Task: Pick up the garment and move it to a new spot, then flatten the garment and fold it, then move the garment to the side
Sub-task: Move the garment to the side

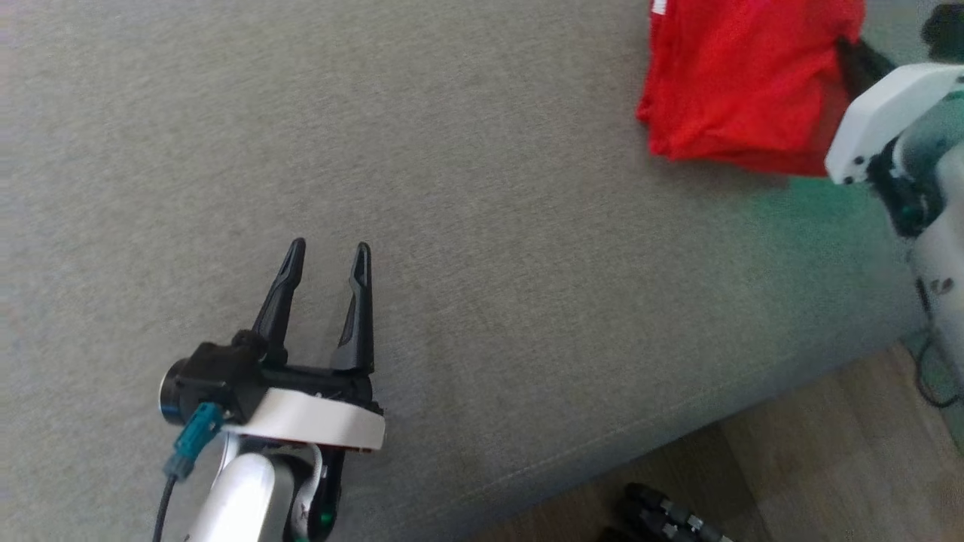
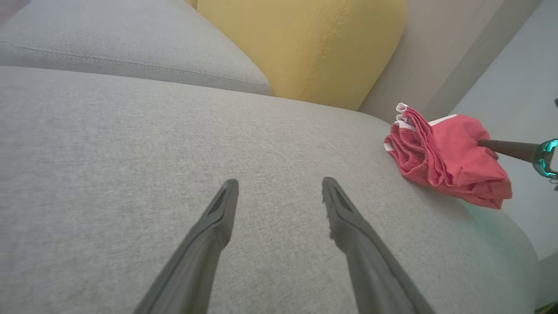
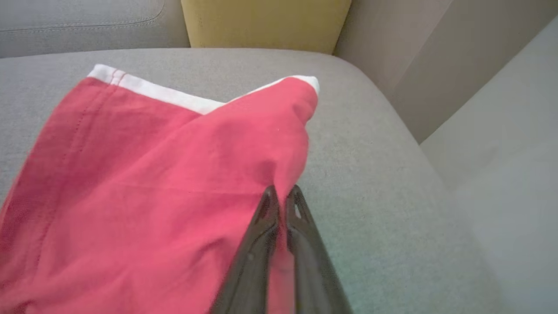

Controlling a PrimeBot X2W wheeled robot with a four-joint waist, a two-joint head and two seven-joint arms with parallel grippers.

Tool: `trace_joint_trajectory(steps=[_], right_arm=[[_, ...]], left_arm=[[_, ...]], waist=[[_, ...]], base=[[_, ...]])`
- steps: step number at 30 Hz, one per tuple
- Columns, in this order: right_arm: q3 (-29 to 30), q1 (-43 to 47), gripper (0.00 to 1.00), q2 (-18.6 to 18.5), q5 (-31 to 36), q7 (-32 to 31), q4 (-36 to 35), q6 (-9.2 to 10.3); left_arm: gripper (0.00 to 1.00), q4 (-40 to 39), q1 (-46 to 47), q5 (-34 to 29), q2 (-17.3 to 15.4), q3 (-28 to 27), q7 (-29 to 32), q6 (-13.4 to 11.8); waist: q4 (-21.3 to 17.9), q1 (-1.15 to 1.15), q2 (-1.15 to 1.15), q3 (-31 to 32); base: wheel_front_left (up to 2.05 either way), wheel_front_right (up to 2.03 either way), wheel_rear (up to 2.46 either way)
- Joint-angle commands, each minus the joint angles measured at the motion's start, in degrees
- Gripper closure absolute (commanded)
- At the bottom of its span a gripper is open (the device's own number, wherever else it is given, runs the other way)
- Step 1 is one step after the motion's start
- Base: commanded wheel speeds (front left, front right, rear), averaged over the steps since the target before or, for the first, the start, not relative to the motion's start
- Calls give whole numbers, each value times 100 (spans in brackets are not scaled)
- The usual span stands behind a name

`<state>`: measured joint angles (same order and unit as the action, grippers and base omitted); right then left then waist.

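The grey sofa seat (image 1: 452, 150) is backed by a yellow cushion (image 2: 305, 43). The folded red garment (image 1: 738, 75) is laid near the seat's right end, its edge clamped by the right gripper's (image 3: 282, 192) closed fingers. The left gripper's (image 1: 329, 252) fingers are spread apart, empty.

On my feed the left gripper (image 1: 330, 245) has two long black fingers (image 1: 280, 301), tapered, each with a slot cut near the tip. They grow from a black block (image 1: 226, 373) above a curved white band (image 1: 316, 423). A teal plug (image 1: 193, 436) feeds a black cable (image 1: 161, 516) beside the silvery forearm (image 1: 245, 497) (a small green light (image 1: 325, 518) glows under it). The right gripper (image 3: 283, 189) has the same dark slotted fingers. Behind it I see a white cover (image 1: 885, 105) with small dark screw holes, and a teal ring (image 2: 546, 156).
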<state>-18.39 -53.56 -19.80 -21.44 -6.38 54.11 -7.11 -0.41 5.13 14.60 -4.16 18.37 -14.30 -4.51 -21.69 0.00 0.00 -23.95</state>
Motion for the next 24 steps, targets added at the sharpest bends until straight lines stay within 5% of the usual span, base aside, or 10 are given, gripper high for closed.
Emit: trace_joint_trajectory(steps=[1, 24], right_arm=[[57, -197, 100, -147, 187, 121, -39, -37], [1432, -1119, 100, -985, 2500, 231, 1246, -37]], left_arm=[[0, -178, 118, -59, -17, -125, -70, -13], [0, -265, 70, 41, 100, -59, -70, -38]], waist=[[140, 0, 0, -7], [1113, 0, 0, -28]], base=[[0, 0, 0], [0, 0, 0]])
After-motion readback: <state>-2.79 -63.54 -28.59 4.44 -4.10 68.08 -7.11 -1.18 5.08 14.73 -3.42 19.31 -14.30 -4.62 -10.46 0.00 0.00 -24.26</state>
